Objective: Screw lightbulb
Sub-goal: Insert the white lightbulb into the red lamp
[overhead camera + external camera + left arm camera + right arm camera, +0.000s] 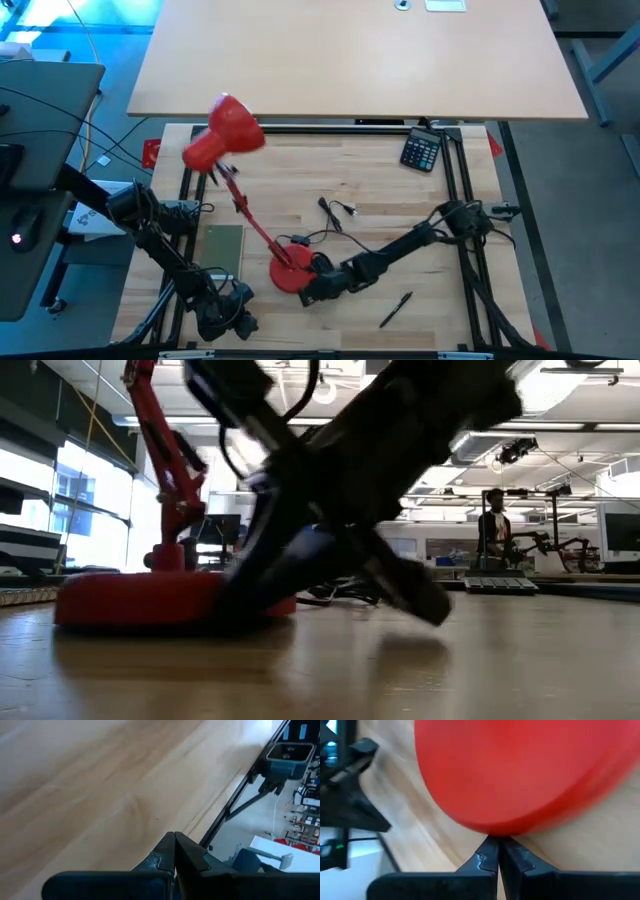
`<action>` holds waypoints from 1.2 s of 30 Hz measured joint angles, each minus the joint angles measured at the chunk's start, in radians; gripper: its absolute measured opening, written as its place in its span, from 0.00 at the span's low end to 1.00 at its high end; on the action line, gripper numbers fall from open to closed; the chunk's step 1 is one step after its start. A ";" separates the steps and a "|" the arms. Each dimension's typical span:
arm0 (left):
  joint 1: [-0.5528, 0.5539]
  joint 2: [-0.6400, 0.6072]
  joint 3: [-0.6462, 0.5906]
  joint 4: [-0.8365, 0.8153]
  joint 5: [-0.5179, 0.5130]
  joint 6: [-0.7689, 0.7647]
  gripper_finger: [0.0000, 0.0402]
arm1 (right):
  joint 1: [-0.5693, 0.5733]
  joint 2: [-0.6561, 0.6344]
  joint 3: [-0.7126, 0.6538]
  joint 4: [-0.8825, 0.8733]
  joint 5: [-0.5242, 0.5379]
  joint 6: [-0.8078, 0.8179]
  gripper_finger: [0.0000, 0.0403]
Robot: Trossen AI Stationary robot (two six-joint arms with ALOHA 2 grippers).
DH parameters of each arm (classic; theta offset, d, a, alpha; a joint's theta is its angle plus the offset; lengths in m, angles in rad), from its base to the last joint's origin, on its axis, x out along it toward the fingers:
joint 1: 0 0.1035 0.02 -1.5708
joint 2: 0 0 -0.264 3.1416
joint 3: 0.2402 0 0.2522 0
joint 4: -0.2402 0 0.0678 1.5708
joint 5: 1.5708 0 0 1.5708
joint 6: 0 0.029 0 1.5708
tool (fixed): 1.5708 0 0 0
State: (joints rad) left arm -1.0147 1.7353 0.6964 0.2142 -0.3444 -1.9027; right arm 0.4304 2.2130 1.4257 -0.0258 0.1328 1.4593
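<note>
Red lamp base [290, 272] touches the pressed-together right hand [312, 291], at its ten o'clock; no lightbulb shows.

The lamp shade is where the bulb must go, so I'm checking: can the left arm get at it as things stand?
Probably yes. The left gripper waits shut at the table's near edge. The lamp shade hangs at the far left, with only bare wood and a green mat between them.
</note>
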 joint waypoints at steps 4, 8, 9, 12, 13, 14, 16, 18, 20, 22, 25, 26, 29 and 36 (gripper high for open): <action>-0.029 -0.003 0.000 -0.004 -0.035 -0.018 0.00 | 0.003 -0.014 0.000 0.030 -0.101 -0.079 0.00; -0.064 -0.039 0.000 -0.108 -0.201 -0.127 0.00 | 0.021 -0.092 0.000 -0.111 -0.106 -0.118 0.00; -0.072 -0.053 0.000 -0.150 -0.245 -0.157 0.00 | 0.017 -0.114 0.000 -0.132 -0.101 -0.132 0.00; -0.076 -0.095 0.000 -0.291 -0.281 -0.181 0.00 | -0.005 -0.152 0.001 -0.169 -0.099 -0.179 0.00; -0.072 -0.106 0.000 -0.339 -0.276 -0.182 0.00 | -0.015 -0.154 0.001 -0.185 -0.098 -0.185 0.00; -0.065 -0.117 0.000 -0.384 -0.274 -0.185 0.00 | -0.024 -0.154 0.001 -0.210 -0.088 -0.183 0.00; -0.052 -0.152 0.000 -0.444 -0.321 -0.190 0.00 | -0.049 -0.164 -0.003 -0.220 -0.050 -0.173 0.00; -0.046 -0.207 0.013 -0.494 -0.483 -0.182 0.00 | -0.079 -0.199 0.005 -0.166 0.023 -0.199 0.00; -0.036 -0.250 0.044 -0.554 -0.607 -0.138 0.00 | -0.116 -0.223 0.062 -0.123 0.053 -0.265 0.00; -0.007 -0.269 0.051 -0.625 -0.614 -0.091 0.00 | -0.146 -0.215 0.113 -0.140 0.072 -0.326 0.00; 0.052 -0.216 0.049 -0.552 -0.601 -0.005 0.00 | -0.179 -0.118 0.160 -0.143 0.008 -0.358 0.00; 0.072 -0.174 0.050 -0.490 -0.581 0.048 0.00 | -0.182 -0.076 0.166 -0.144 -0.016 -0.356 0.00; 0.121 -0.015 0.054 -0.263 -0.564 0.156 0.00 | -0.167 0.040 0.206 -0.084 -0.064 -0.314 0.00; 0.119 0.189 0.072 -0.026 -0.506 0.217 0.00 | -0.122 0.131 0.223 -0.033 -0.122 -0.285 0.00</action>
State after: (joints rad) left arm -0.8960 1.9246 0.7681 0.1886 -0.8501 -1.6861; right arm 0.3083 2.3435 1.6482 -0.0589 0.0112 1.1740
